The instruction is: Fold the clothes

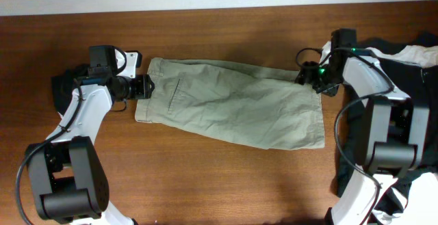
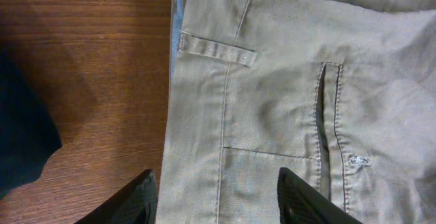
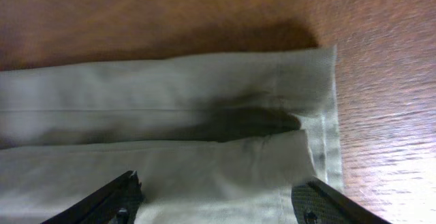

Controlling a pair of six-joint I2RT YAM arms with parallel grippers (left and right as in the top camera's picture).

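Tabletop bare in front of the khaki shorts, between the two arm bases: open passage. A narrower bare strip runs behind the shorts, along the far edge. Centre occupied by the shorts, lying flat.

Left end: left pincer, jaws spread, at the waistband, with a dark garment beyond it.

Right end: right pincer, jaws spread, at the hem. A black and white pile fills the right margin.

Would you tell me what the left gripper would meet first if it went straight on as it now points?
Most likely the khaki shorts: the open left gripper is lined up over their waistband edge, so it would touch that fabric first, though depth is unclear.
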